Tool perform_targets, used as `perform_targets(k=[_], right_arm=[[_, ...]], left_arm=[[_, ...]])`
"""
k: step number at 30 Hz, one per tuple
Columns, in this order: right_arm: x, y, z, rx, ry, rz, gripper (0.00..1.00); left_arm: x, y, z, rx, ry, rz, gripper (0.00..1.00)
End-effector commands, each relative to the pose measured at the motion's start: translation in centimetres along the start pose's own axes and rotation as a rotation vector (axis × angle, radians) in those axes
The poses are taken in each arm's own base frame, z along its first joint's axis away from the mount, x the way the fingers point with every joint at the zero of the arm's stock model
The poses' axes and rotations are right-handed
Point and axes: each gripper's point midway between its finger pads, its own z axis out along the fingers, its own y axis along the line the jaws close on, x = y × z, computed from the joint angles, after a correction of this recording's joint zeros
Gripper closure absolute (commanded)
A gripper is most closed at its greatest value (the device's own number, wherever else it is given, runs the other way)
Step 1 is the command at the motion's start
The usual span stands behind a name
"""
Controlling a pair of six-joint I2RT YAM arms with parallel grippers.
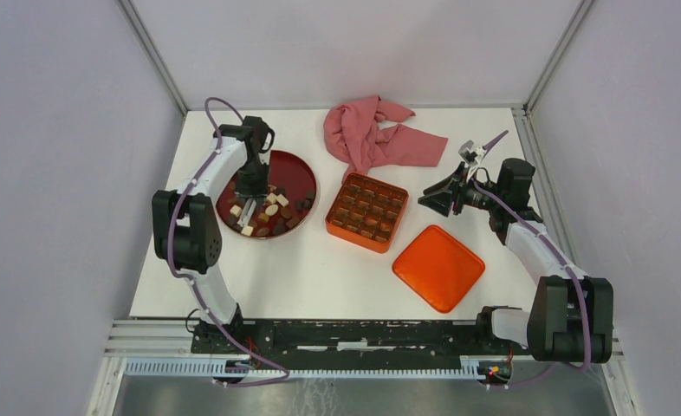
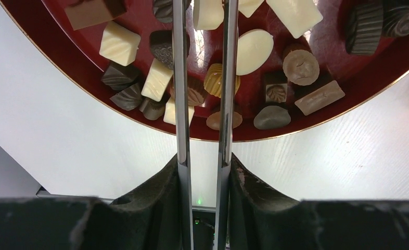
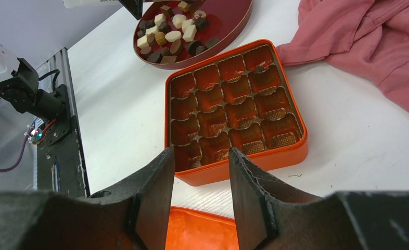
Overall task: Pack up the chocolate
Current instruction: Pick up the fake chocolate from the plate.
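Chocolate [image 1: 272,211] lies heaped in the round dark-red plate [image 1: 295,172] on the left of the white table [image 1: 320,277], with loose dark brown pieces mixed among cream and tan ones. My left gripper [image 1: 249,211] hangs straight down over that heap. On its wrist camera I see the 2 thin metal arms of tongs held in the gripper, running parallel with a narrow gap, and a tan ridged piece shows between them. Their tips run off the top of the picture, so I cannot tell whether they pinch anything.

My right gripper [image 3: 201,153] hovers just right of the orange tin [image 3: 239,169] and points at it, jaws parted with nothing between them. The tin sits near the table's middle, beside the plate but not touching it, with its lid off. Its 16 cells stand in 4 rows of 4 and show bare liners, apart from 1 small dark bit in a far-row cell, too small for me to name. The orange lid [image 1: 438,267] lies flat, nearer to me and right of the tin, apart from it. A pink cloth [image 1: 376,134] lies crumpled at the far edge behind the tin.
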Motion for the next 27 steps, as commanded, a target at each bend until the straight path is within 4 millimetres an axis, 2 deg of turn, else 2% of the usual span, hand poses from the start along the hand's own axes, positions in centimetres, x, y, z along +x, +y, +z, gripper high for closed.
perform_targets(k=[1,9,19,23,27], right_arm=[[-2.3,0.6,0.0,-0.020,-0.030,-0.073,0.52],[-2.3,0.7,0.0,-0.019,-0.031,-0.074,0.52],[-2.2,0.6,0.0,-0.016,-0.030,-0.074,0.52],[-2.1,0.6,0.0,-0.014,-0.030,-0.075,0.52],[-2.2,0.5,-0.1,-0.006,-0.032,-0.083,0.52]], left_arm=[[-2.1,0.2,-2.6,0.012,-0.138,-0.058,0.98],[-2.6,-0.3,-3.8,0.086,-0.211,-0.076,0.98],[-1.4,-2.1,-4.6,0.296,-0.285,-0.110,0.98],[-0.7,-3.0,-5.0,0.388,-0.321,-0.116,0.98],[-0.2,-5.0,-6.0,0.525,-0.370,-0.109,0.98]])
